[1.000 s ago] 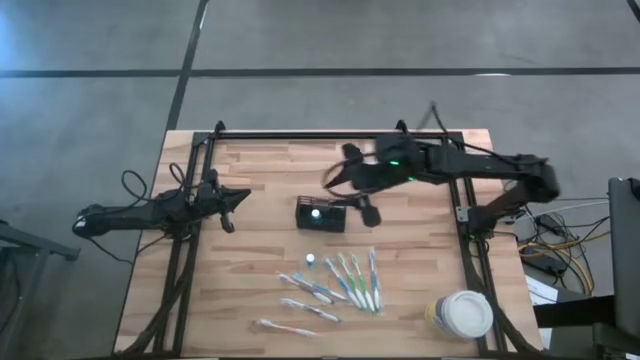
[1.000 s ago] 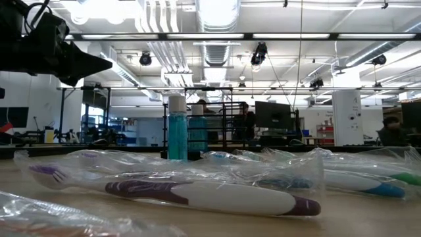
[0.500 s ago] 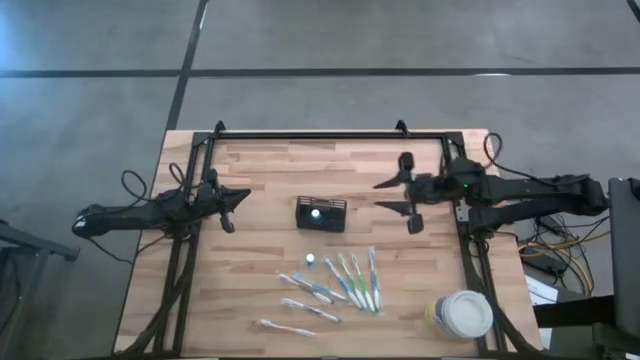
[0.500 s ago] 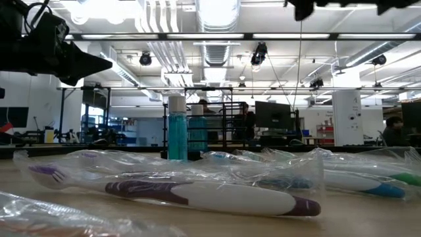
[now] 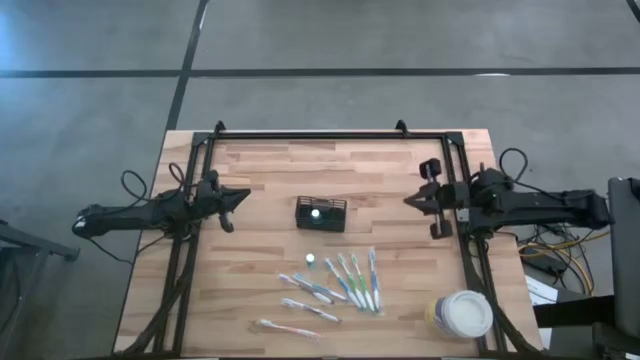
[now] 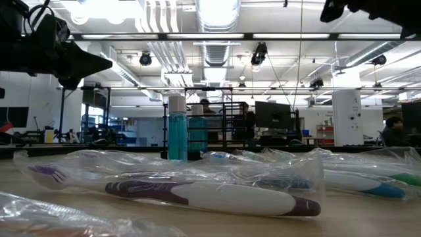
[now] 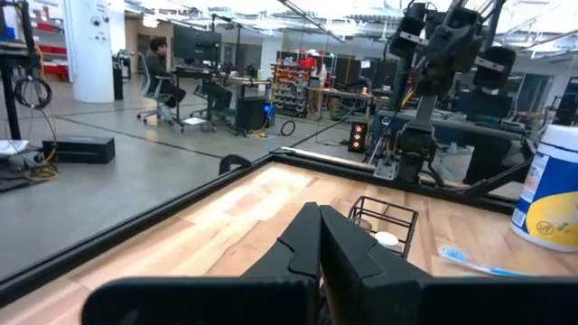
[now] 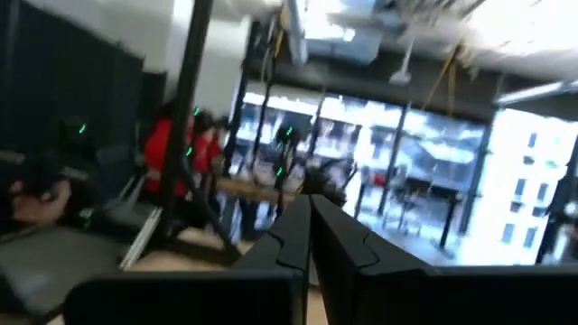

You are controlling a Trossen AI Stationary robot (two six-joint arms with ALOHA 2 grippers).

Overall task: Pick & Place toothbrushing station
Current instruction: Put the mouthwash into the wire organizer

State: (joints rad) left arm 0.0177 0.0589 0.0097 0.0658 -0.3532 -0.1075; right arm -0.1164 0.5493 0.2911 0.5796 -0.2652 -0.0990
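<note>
The toothbrushing station (image 5: 320, 213), a small black open-top mesh caddy, stands on the middle of the wooden table with a white-capped bottle (image 5: 316, 212) inside; it also shows in the left wrist view (image 7: 383, 222). My left gripper (image 5: 244, 197) hovers shut to the caddy's left, pointing at it, and holds nothing. My right gripper (image 5: 408, 200) is shut and empty, well right of the caddy near the table's right rail; its own view shows the closed fingers (image 8: 310, 221) against the room.
Several plastic-wrapped toothbrushes (image 5: 340, 285) lie on the table nearer than the caddy, with a small bottle (image 5: 311, 259) beside them. A round white tub (image 5: 462, 315) stands at the near right corner. A black frame (image 5: 330, 135) runs along the table's far and side edges.
My right gripper has drawn back from beside the caddy toward the table's right edge and has shut, with nothing in it. The caddy has stayed where it was.
</note>
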